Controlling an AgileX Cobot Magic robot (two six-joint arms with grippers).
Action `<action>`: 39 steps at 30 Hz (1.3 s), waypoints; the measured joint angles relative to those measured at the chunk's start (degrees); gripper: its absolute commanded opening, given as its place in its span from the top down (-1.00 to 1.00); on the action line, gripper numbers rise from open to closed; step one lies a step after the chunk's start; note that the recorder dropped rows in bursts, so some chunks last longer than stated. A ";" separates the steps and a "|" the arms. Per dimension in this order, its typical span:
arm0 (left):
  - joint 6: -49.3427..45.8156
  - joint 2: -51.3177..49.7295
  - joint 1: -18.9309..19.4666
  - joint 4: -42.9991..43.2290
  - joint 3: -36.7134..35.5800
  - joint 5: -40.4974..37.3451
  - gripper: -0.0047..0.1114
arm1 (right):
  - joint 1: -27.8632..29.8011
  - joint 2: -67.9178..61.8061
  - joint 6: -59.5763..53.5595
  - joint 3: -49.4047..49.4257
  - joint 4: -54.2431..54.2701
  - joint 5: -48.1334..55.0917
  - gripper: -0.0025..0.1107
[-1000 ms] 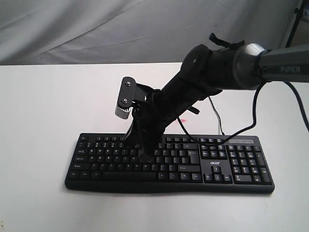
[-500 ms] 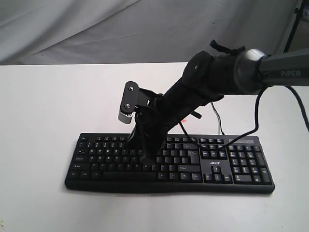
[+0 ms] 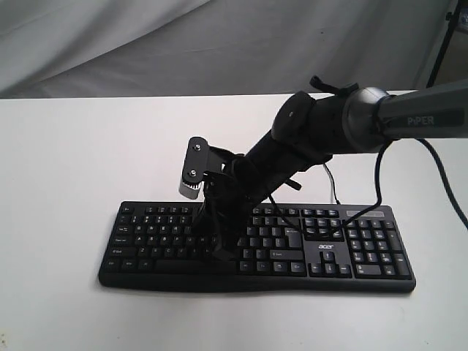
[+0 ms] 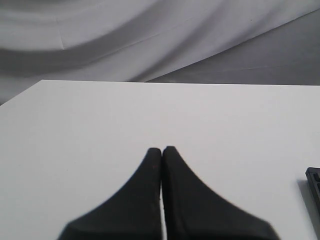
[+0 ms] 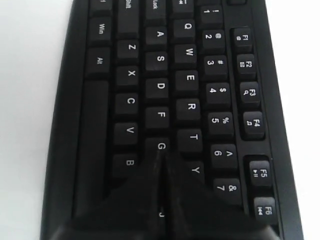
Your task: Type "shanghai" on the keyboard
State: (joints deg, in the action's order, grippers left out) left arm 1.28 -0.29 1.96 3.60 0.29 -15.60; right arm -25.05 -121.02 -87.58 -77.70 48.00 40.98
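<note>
Bench: the white bench (image 3: 58, 183) is bare in front of the right pincer (image 3: 223, 252) and runs wide to both sides of it.
Keyboard: the black keyboard (image 3: 292, 257) lies flat on the bench right under that pincer, long side towards me, with the number pad and the small acer logo well off to the pincer's right.
Right pincer: jaws pressed together with nothing between them; it points down into the letter rows. In its own camera the tip (image 5: 161, 154) sits just past the G key (image 5: 161, 145), over the next key along, whose letter it hides. I cannot tell whether the key is pushed down.
In the way: the pincer and the dark arm (image 3: 292, 142) behind it cover the middle letter keys from where I stand; the wrist camera (image 3: 194, 168) juts out just above and left of the pincer.
Cables: a thin cable (image 3: 333, 186) leaves the keyboard's far edge, behind and right of the pincer.
Left pincer: the left pincer (image 4: 161, 149) is closed too, holding nothing, over bare bench (image 4: 100, 125), with only a corner of the keyboard (image 4: 314, 180) near it.
Beyond: grey cloth (image 3: 146, 44) hangs behind the bench.
</note>
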 measured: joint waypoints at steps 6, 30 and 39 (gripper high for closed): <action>0.00 0.00 0.00 0.00 0.00 0.00 0.91 | 0.00 -0.70 0.00 0.00 0.12 0.00 0.96; 0.00 0.00 0.00 0.00 0.00 0.00 0.91 | 0.00 -1.99 -0.91 0.11 0.47 0.11 0.96; 0.00 0.00 0.00 0.00 0.00 0.00 0.91 | 0.00 -2.23 -0.91 0.11 1.11 0.23 0.96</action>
State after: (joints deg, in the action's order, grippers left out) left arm 1.28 -0.29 1.96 3.60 0.29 -15.60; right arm -25.05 -123.25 -88.49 -77.59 49.11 41.21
